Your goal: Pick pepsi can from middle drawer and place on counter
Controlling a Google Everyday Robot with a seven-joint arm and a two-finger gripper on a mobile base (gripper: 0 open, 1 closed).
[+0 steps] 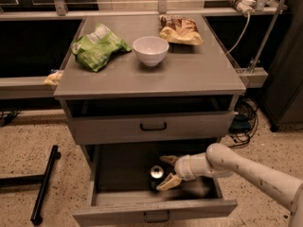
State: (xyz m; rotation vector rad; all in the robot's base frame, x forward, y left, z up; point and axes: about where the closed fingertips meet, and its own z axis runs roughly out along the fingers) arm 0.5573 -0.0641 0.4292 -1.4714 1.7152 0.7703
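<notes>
Pepsi can (156,172): upright in open middle drawer (142,206), lower centre. Claw (166,170): inside drawer, just right of can, jaws spread to straddle it; not yet gripping. Table (189,74), upper centre: destination; holds white bowl (150,49).

- White tubular arm (251,171): enters at the lower right edge, runs left to lower centre of frame.
- Pale ribbed wrist cuff (189,166): roughly level.
- Two-finger gripper (164,173): lower centre, pointing left.
- Tan fingers (168,182): spread apart, one above the other.
</notes>
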